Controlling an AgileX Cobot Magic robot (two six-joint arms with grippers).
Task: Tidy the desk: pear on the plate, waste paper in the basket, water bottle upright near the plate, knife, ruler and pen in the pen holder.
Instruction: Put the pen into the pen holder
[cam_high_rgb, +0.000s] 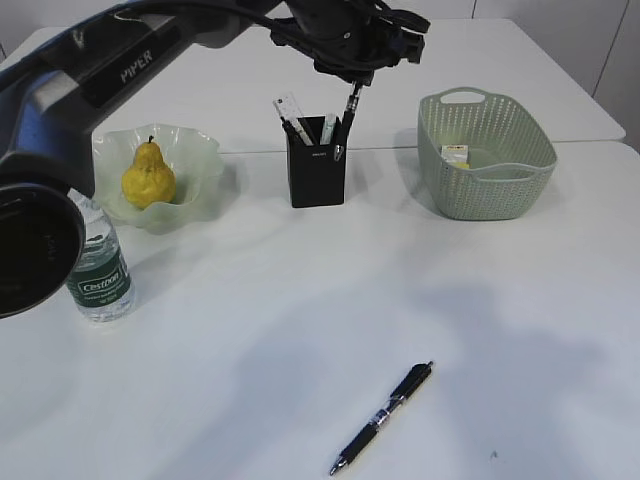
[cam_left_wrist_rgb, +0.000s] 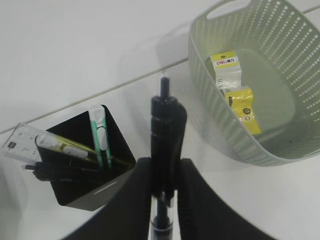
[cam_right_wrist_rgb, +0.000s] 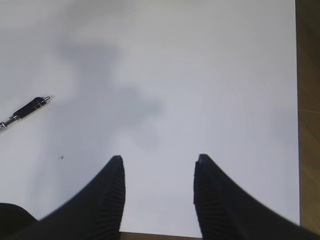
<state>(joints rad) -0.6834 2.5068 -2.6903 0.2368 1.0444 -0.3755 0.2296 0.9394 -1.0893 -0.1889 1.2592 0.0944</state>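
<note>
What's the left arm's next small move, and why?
Probably lift the pen above the holder's rim and shift toward it. The left end effector grips a black pen hanging beside the holder's right edge, its tip not clearly over the opening. The holder already has the ruler. A second pen lies on the desk.

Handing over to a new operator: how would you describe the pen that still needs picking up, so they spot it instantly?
Start at the black pen holder at the back centre of the desk, then look toward the near edge. The loose pen lies flat and alone there, while the other pen is held by the left gripper.
</note>
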